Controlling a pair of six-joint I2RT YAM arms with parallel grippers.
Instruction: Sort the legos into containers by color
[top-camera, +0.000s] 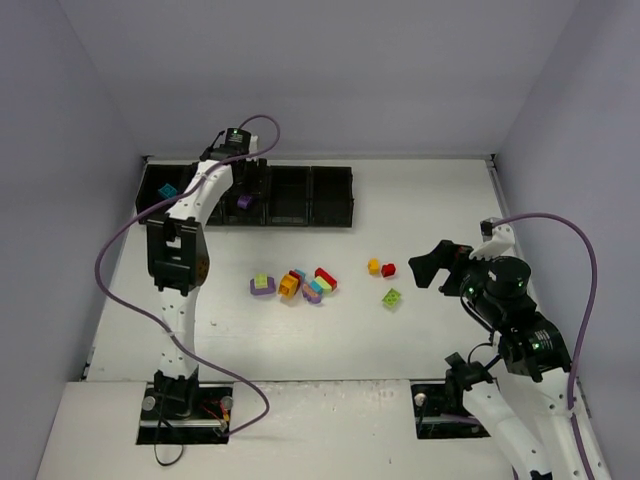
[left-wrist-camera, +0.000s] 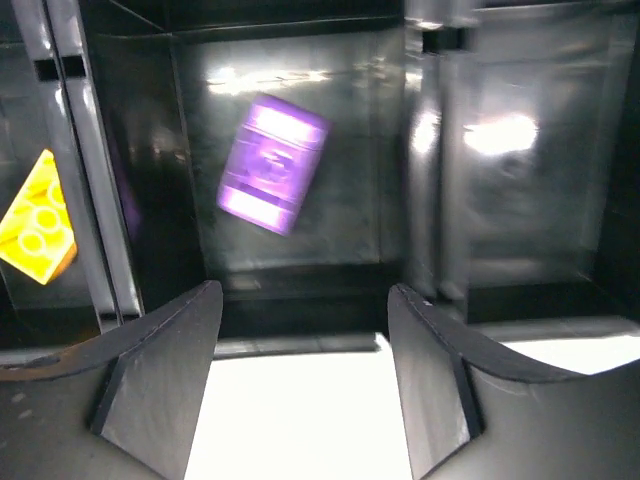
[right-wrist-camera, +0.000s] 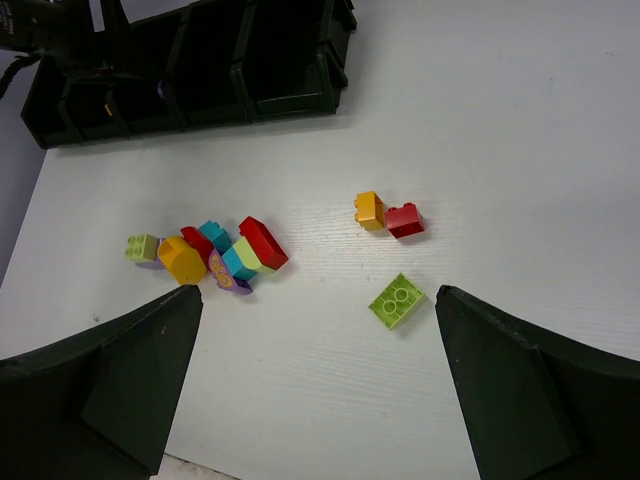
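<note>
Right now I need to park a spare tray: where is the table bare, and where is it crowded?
Bare: far right, between the containers and the right wall; also the near strip between the brick cluster and the arm bases. Crowded: mid-table, cluster to lime brick.

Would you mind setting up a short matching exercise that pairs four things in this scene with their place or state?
Column one:
1. purple brick
2. teal brick
3. lone lime green brick
4. right gripper

Column two:
A. in the leftmost bin
B. open, holding nothing
C. on the table, nearest the right gripper
D. in the bin below the left gripper

Pairs: 1-D, 2-A, 3-C, 4-B.
</note>
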